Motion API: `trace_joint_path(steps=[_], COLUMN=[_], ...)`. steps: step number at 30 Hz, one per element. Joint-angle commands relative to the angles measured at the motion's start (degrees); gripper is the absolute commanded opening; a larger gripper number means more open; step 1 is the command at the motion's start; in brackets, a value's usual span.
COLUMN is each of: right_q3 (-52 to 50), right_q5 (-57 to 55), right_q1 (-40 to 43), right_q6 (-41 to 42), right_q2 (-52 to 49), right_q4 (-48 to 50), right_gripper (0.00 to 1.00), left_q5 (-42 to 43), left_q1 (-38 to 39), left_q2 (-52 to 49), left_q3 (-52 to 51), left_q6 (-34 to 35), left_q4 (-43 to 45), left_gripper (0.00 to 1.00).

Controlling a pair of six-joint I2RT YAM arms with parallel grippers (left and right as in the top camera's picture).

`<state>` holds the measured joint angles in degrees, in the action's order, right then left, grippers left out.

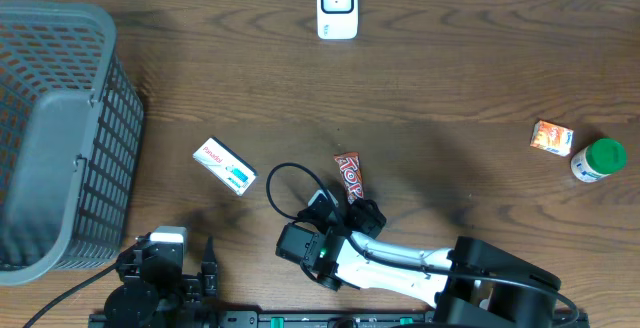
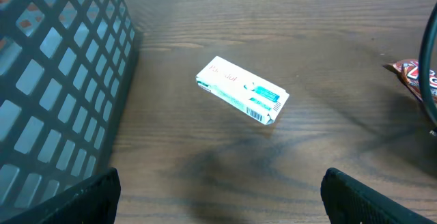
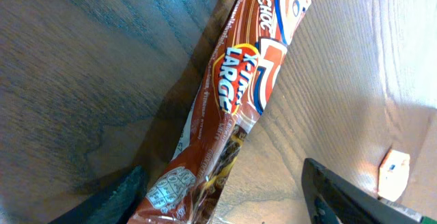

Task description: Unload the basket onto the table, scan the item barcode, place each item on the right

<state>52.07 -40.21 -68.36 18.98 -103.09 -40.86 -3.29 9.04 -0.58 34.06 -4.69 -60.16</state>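
A brown chocolate bar wrapper (image 1: 349,175) lies mid-table; in the right wrist view the chocolate bar (image 3: 232,80) runs up from between the fingers. My right gripper (image 1: 352,204) (image 3: 225,200) straddles its near end. The left finger is close to the wrapper and a gap shows on the right side, so it is open. The white barcode scanner (image 1: 337,5) stands at the table's far edge. My left gripper (image 1: 188,256) (image 2: 218,197) hovers open and empty near the front left, with a white and teal box (image 2: 242,91) (image 1: 224,165) ahead of it.
A grey mesh basket (image 1: 60,138) (image 2: 54,80) fills the left side. An orange box (image 1: 551,137) and a green-lidded white bottle (image 1: 598,160) sit at the far right. A black cable loop (image 1: 285,183) lies beside the right arm.
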Motion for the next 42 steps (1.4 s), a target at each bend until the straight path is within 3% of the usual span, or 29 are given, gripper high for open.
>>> trace_joint_path(steps=[1,5,7,10,13,15,20,27,34,42], right_q3=[-2.60,-2.60,-2.60,-2.60,-2.60,-2.58,-0.59,9.27,19.96,19.63], right_q5=[6.86,8.28,8.66,9.79,10.16,10.16,12.57,24.15,54.53,78.79], right_q1=[0.96,1.68,2.01,2.54,2.82,2.80,2.82,2.95,10.21,26.69], right_q6=[-1.31,-2.16,-2.40,-3.28,-3.41,-3.41,-3.34,-3.19,-6.86,-5.22], right_q2=[-3.69,-3.76,-3.76,-3.76,-3.76,-3.76,-3.50,-0.44,4.24,3.41], right_q4=[0.22,0.90,1.05,1.01,0.96,0.90,-0.85,-7.67,-13.46,-15.17], right_gripper=[0.67,0.63,0.56,0.38,0.10,0.01,0.01,0.01,0.01,0.01], left_q5=[0.11,0.11,0.11,0.11,0.11,0.11,0.11,0.11,0.11,0.11], left_q1=[-0.24,-0.24,-0.24,-0.24,-0.24,-0.24,-0.24,-0.24,-0.24,-0.24], left_q2=[0.31,0.31,0.31,0.31,0.31,0.31,0.31,0.31,0.31,0.31], left_q3=[-0.11,-0.09,-0.09,-0.11,-0.11,-0.09,-0.11,-0.11,-0.09,-0.11], left_q6=[0.09,0.09,0.09,0.09,0.09,0.09,0.09,0.09,0.09,0.09], left_q4=[0.00,0.00,0.00,0.00,0.00,0.00,0.00,0.00,0.00,0.00], left_gripper=[0.93,0.93,0.93,0.93,0.93,0.93,0.93,0.93,0.93,0.93])
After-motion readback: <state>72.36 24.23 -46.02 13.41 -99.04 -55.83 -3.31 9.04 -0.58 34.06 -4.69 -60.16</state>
